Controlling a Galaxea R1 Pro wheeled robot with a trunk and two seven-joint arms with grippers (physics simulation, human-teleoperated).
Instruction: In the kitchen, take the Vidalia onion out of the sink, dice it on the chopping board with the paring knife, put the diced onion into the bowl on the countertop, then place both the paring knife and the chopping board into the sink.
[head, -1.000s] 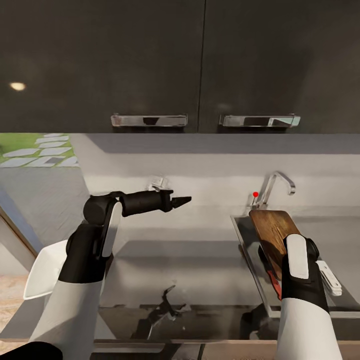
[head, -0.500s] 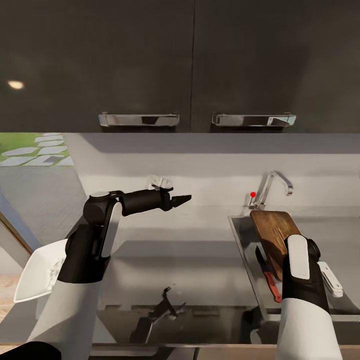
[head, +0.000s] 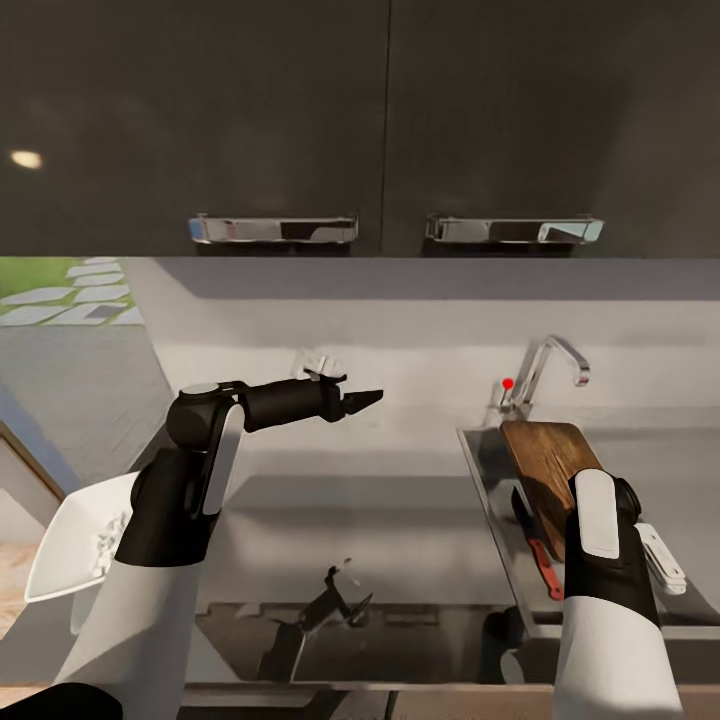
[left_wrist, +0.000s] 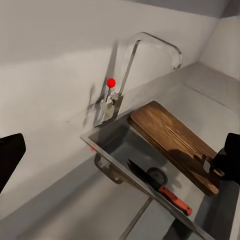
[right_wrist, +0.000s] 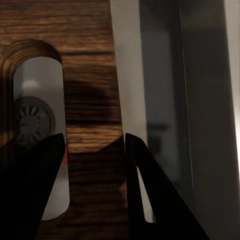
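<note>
The chopping board (head: 545, 455) leans tilted over the sink (head: 482, 470), its far end near the tap (head: 545, 365). My right gripper (right_wrist: 94, 137) is shut on the chopping board's (right_wrist: 95, 75) handle end, beside the slot; the right forearm (head: 598, 520) hides it from the head. The paring knife (head: 541, 568) lies in the basin with its red handle toward me, also seen as the paring knife (left_wrist: 161, 187) beside the board (left_wrist: 170, 140). My left gripper (head: 375, 398) hovers open over the countertop (head: 380, 520). At far left stands the bowl (head: 70, 550) with pale diced onion (head: 108, 535).
Dark wall cabinets with chrome handles (head: 272, 228) hang above the grey backsplash. A small wall fitting (head: 320, 362) sits behind the left gripper. A window onto a garden (head: 60, 300) is at the left. The drain (left_wrist: 159, 175) shows beside the knife.
The whole picture has shifted a little, so the camera moved. Both arms, the board and the knife keep their places relative to the sink.
</note>
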